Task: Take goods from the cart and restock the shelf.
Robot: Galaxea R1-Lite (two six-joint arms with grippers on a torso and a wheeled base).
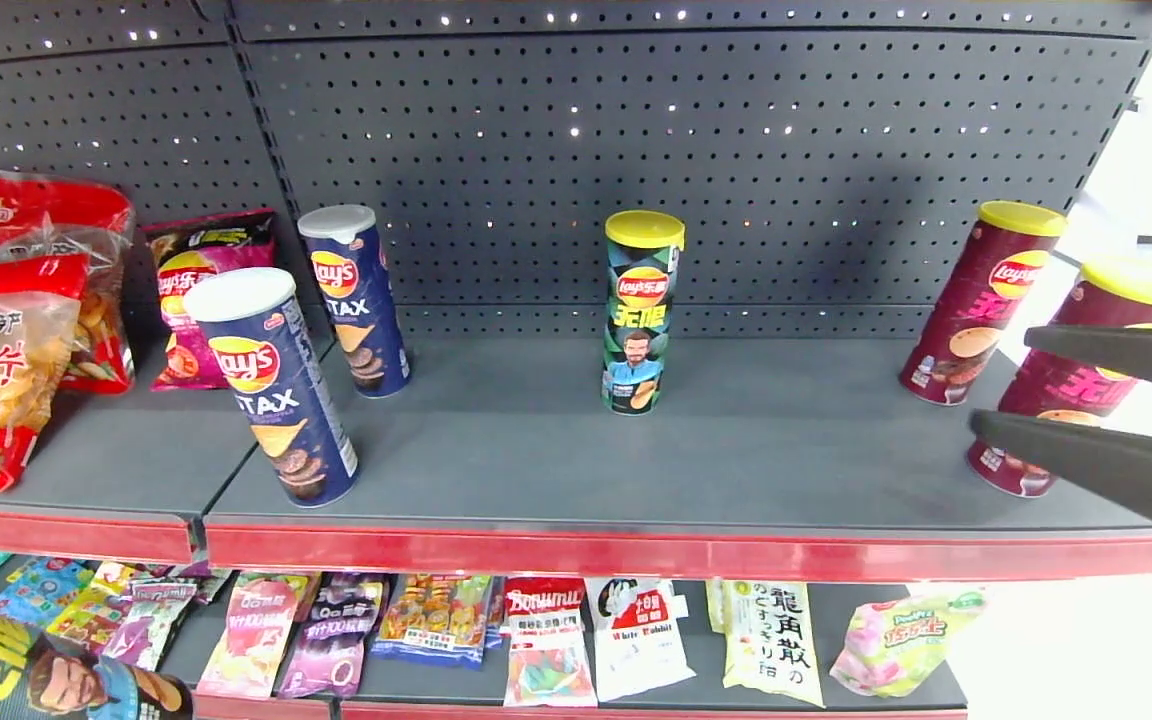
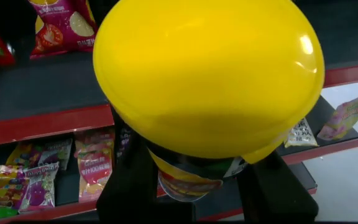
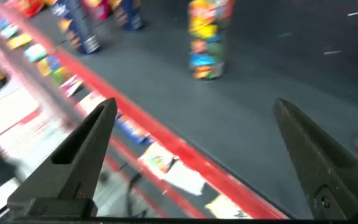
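Two hands to log. My left hand (image 2: 197, 202) is pinching the yellow-lid can (image 2: 207, 74), fingers (image 2: 135, 186) pressed on both sides of its body under the lid. Head view puts that can (image 1: 46, 680) low on my left, tilted over, in front of the snack packets (image 1: 256, 630) on the lower level.

My right hand (image 1: 999, 380) is spread and holds nothing. It hovers at the right end of the shelf (image 1: 556, 460), lined up with the front maroon can (image 1: 1086, 375); can't tell if it touches. The right wrist view agrees: hand (image 3: 194, 106) wide open above the shelf deck.

Step in hand, my guess: get the held can up and standing on the shelf.

- Lift above the red front lip (image 1: 636, 552) first, then go in, so the base doesn't clip it.
- Turn the can upright before it crosses the lip.
- Aim for the bare deck between the matching can (image 1: 642, 315) and the near blue can (image 1: 271, 385). They stand well apart, so there's room.
- Land the base flat, lid up, and spread the fingers only once it stands. A tall narrow can probably tips easily.
- Draw the right hand straight back, clear of the front maroon can and the rear maroon can (image 1: 981, 300) just beside it.
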